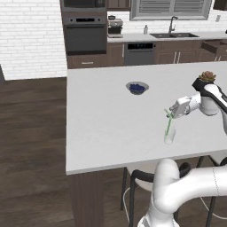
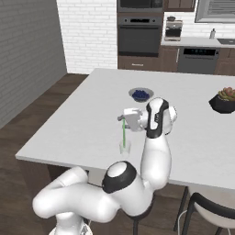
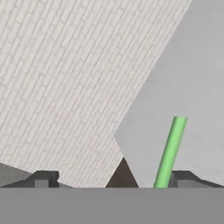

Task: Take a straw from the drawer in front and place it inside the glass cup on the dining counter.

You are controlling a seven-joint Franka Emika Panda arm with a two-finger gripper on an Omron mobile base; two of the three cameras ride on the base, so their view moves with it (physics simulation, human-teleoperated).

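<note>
The bright green straw [image 1: 169, 124] [image 2: 123, 133] stands upright in the small clear glass cup [image 1: 169, 136] [image 2: 124, 147], near the front edge of the white dining counter [image 1: 102, 119] [image 2: 87, 114]. My gripper [image 1: 173, 111] [image 2: 123, 116] hovers at the straw's top with its jaws wide open. In the hand view the straw [image 3: 170, 151] rises just inside the right fingertip [image 3: 186, 177], and the gripper [image 3: 114, 179] holds nothing. A dark brown drawer [image 1: 212, 46] stands pulled out at the far back right.
A clear grey bowl [image 1: 137, 87] [image 2: 141, 95] of blueberries sits mid-counter behind the cup. A plant in a dark pot [image 1: 207, 76] [image 2: 225, 101] stands to the right. Dark stools [image 1: 142, 177] [image 2: 209, 209] are tucked under the counter's near edge.
</note>
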